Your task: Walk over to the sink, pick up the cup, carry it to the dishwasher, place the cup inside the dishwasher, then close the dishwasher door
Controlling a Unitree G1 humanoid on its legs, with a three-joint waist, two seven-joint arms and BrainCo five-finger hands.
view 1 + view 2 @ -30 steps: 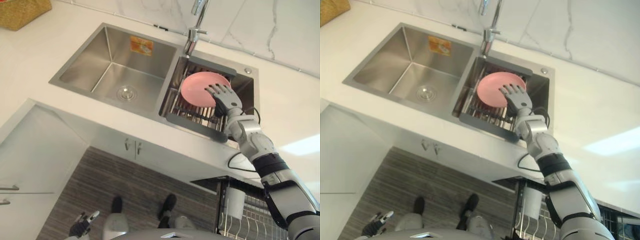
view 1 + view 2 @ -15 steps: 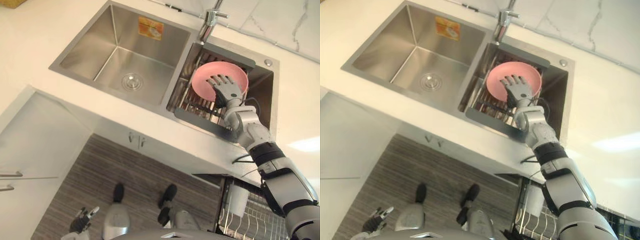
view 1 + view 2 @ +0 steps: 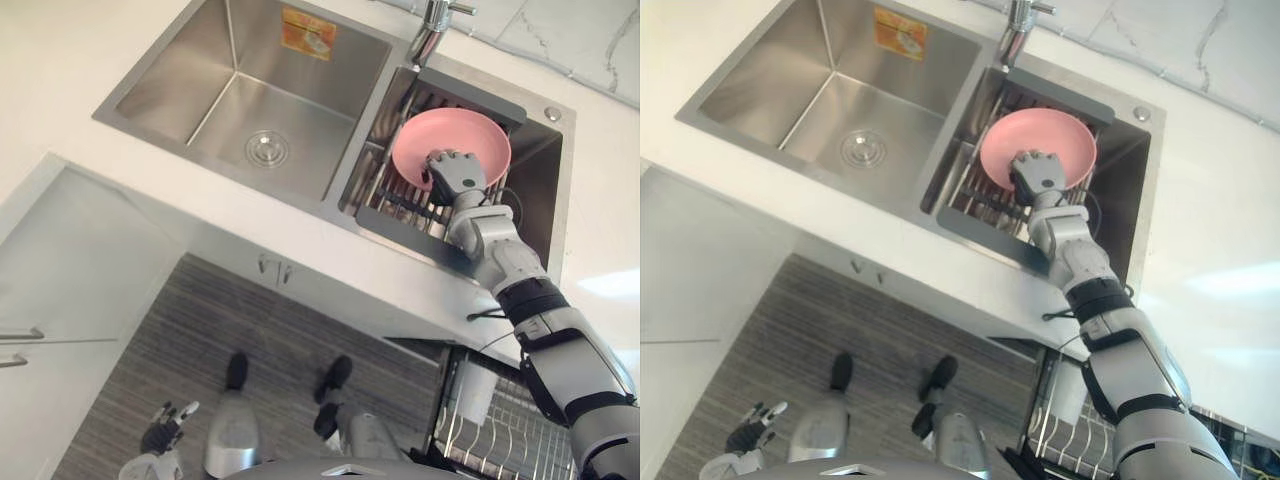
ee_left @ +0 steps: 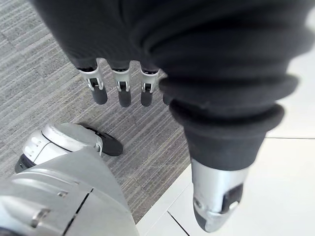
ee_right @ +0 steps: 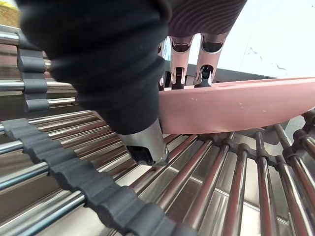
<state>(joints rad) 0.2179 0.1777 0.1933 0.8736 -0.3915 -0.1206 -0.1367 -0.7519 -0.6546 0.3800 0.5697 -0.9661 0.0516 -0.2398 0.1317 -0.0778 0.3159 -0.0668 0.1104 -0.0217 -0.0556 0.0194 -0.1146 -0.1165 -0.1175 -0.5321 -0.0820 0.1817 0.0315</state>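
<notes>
The left basin [image 3: 250, 110] lies open from above, while in the right basin [image 3: 537, 190] the ribbed rack [image 3: 398, 203] and the tilted pink bowl [image 3: 460, 135] hem in the right hand [image 3: 455, 173], the faucet [image 3: 432, 28] rising just behind them.

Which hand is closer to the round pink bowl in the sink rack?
Right. The right hand is closing on the rim of the round pink bowl on the metal sink rack; the left hand hangs open low over the grey floor, far from it.
</notes>
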